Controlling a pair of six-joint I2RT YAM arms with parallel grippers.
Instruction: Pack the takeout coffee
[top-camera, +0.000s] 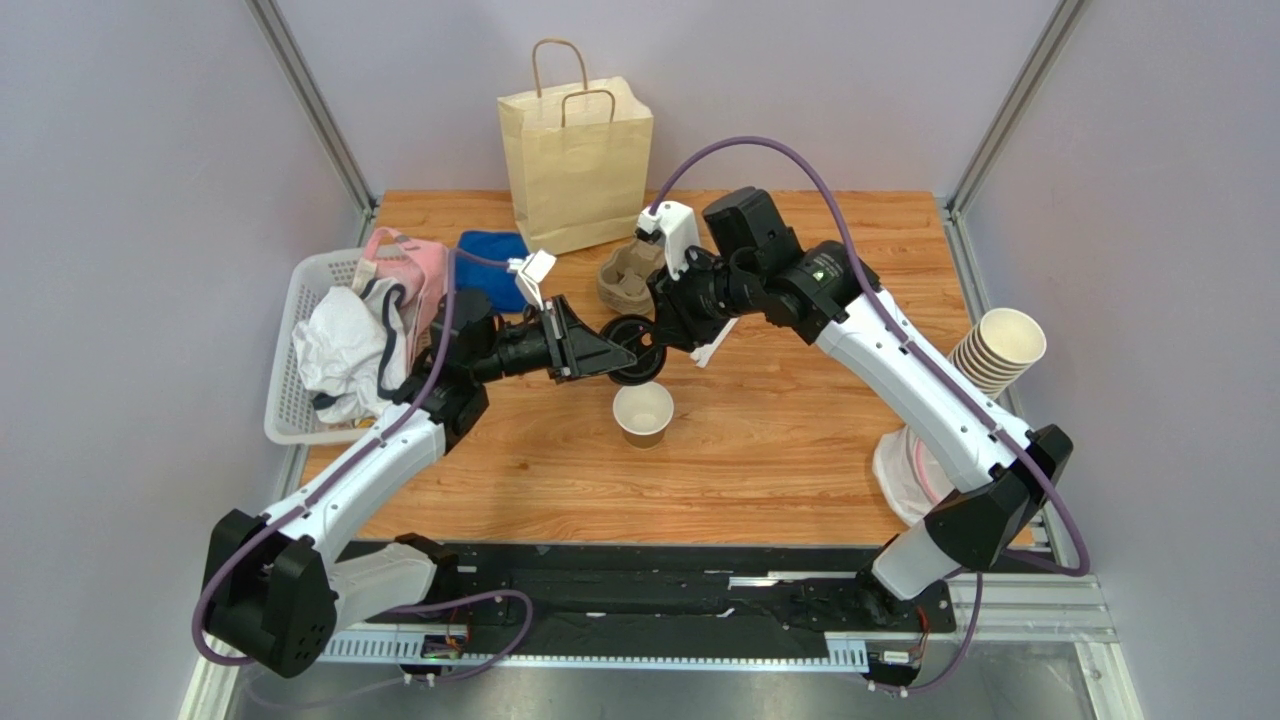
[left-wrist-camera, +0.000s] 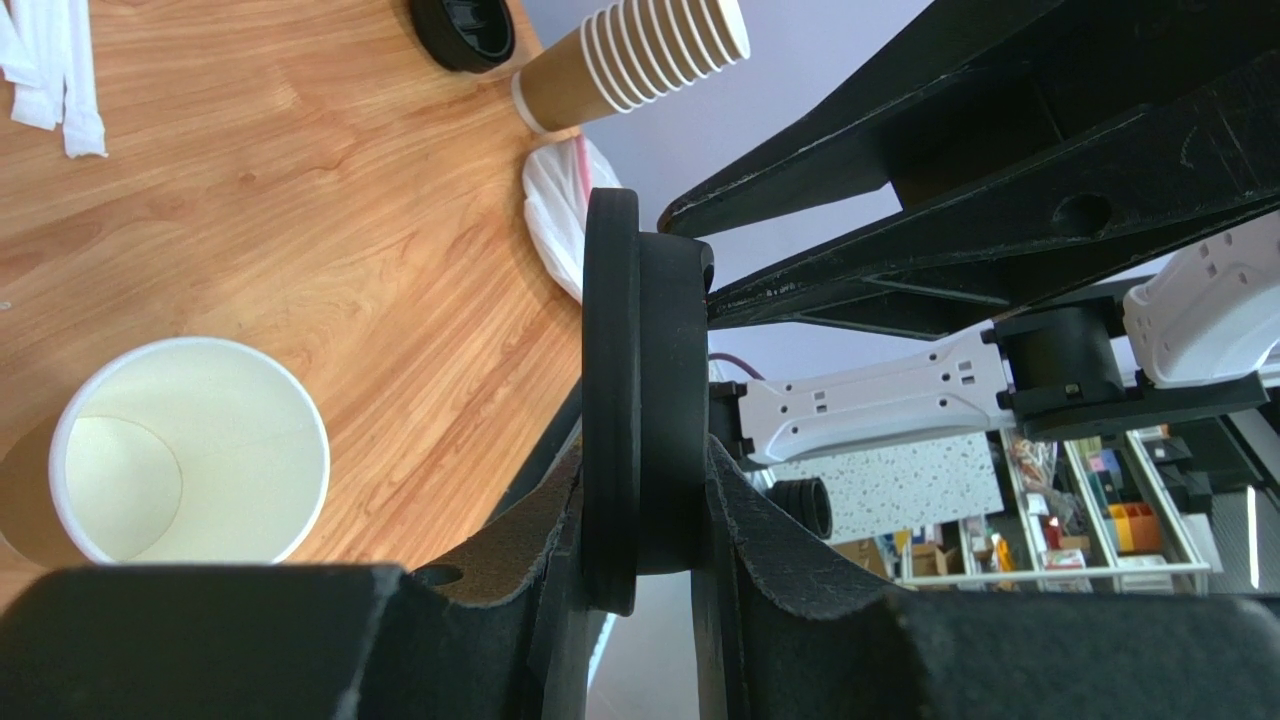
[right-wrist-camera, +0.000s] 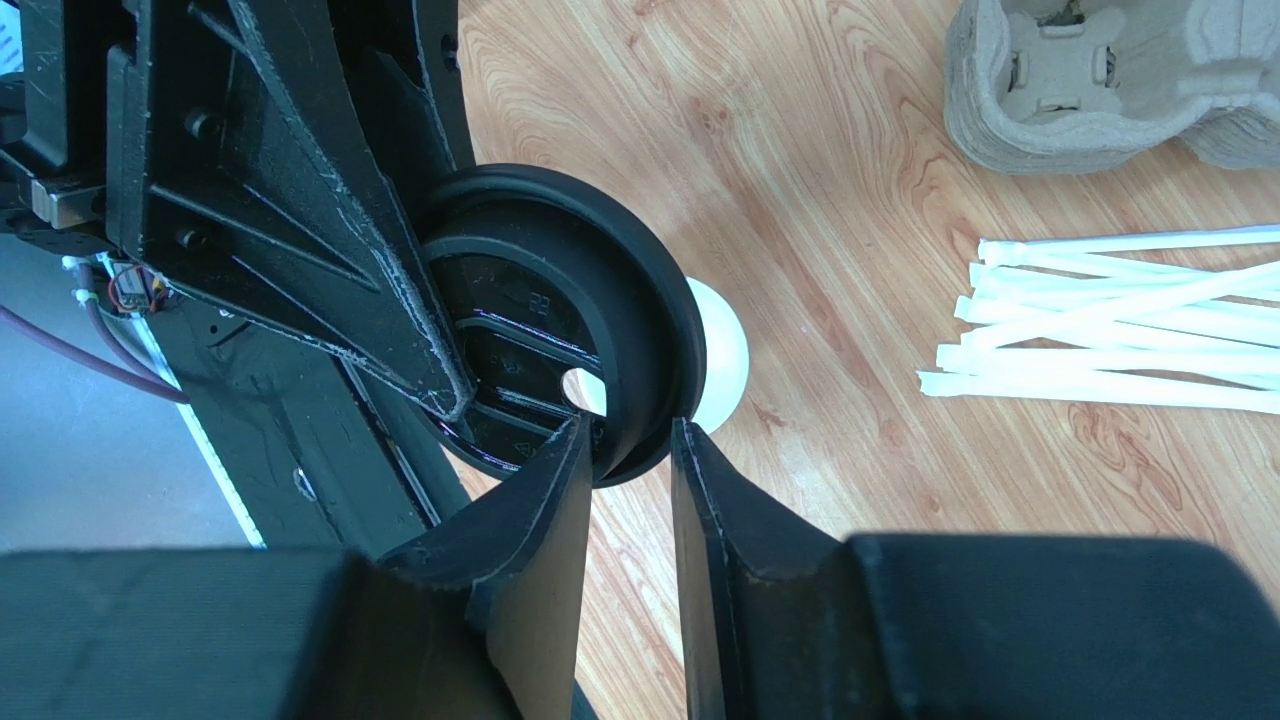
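Round black plastic lid (left-wrist-camera: 649, 405) pinched by left fingers (left-wrist-camera: 781, 578), just above open tan paper cup (top-camera: 643, 410); right fingers (right-wrist-camera: 526, 525) straddle its rim, grip unclear.

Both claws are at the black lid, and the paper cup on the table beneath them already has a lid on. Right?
Not quite: the top view shows the paper cup open, white inside, with no lid on. The left gripper and right gripper are indeed at the black lid.

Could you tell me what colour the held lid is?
The lid is black; the right wrist view shows it best.
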